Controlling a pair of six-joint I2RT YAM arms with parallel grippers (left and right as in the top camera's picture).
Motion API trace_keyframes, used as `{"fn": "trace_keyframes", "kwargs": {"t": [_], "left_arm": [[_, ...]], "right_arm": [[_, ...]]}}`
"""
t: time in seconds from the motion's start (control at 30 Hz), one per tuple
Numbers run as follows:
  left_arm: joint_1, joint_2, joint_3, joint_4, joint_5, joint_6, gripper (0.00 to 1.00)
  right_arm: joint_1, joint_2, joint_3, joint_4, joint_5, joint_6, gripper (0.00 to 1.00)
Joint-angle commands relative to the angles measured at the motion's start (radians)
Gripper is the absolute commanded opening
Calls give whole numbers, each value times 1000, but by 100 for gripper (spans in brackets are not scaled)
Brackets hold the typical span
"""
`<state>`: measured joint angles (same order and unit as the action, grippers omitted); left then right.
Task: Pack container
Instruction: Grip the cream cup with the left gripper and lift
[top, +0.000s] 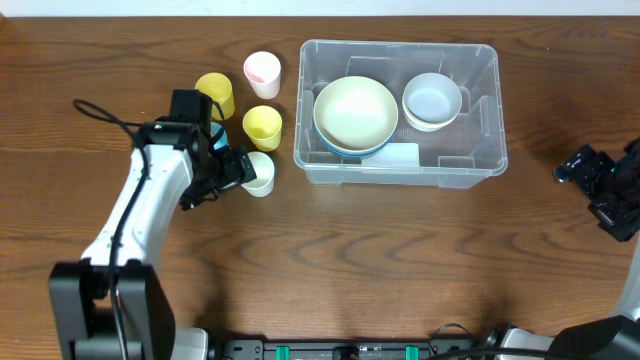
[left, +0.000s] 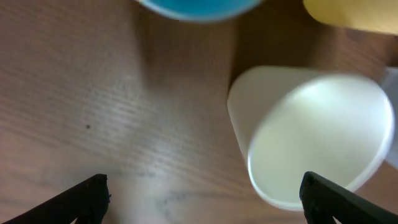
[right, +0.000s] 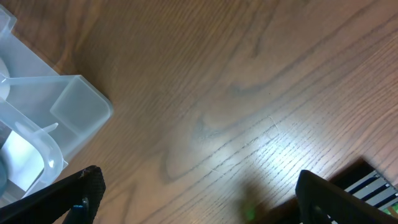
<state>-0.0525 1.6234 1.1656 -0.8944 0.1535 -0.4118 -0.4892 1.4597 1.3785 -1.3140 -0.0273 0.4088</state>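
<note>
Looking down from overhead, we find the container (top: 470, 165) at the far middle of the surface (top: 400, 270). It holds a cream bowl (top: 355, 110) nested in a blue bowl (top: 335, 150), with a small white bowl (top: 432, 98) beside them. Part of its floor is bare, which we judge is room for cups.

Four cups stand clustered just left of it: a pink cup (top: 262, 70), a yellow cup (top: 215, 95), another yellow cup (top: 262, 125) and a white cup (top: 262, 178).

The left pincer (top: 232, 170) sits low beside the white cup, jaws spread wide and empty. In the wrist view the cup lies toward the right finger, not centred, so we think the approach needs lining up. The right pincer (top: 598, 185) hangs well right of the container, spread and holding nothing, probably to keep clear.

The left wrist picture is blurred. A blue rim (left: 193, 7) is cut off at its top edge, and overhead the arm covers that spot, so we cannot say whether it is a cup or a bowl.
</note>
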Motion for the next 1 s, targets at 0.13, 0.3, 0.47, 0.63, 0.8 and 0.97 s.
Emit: {"fn": "trace_keyframes", "kwargs": {"t": [0.13, 0.3, 0.47, 0.63, 0.8, 0.97], "left_arm": [[3, 79, 17, 25, -24, -13, 98], [1, 117, 17, 20, -23, -12, 87], [1, 117, 17, 17, -23, -13, 34], [1, 117, 17, -2, -23, -12, 6], [1, 107, 19, -34, -15, -12, 6], [1, 58, 62, -97, -5, -8, 6]], "right_arm": [[-5, -1, -1, 2, 0, -13, 99], [-5, -1, 0, 2, 0, -13, 99], [-5, -1, -1, 2, 0, -13, 99], [-5, -1, -1, 2, 0, -13, 99], [-5, -1, -1, 2, 0, -13, 99], [-5, -1, -1, 2, 0, -13, 99]]}}
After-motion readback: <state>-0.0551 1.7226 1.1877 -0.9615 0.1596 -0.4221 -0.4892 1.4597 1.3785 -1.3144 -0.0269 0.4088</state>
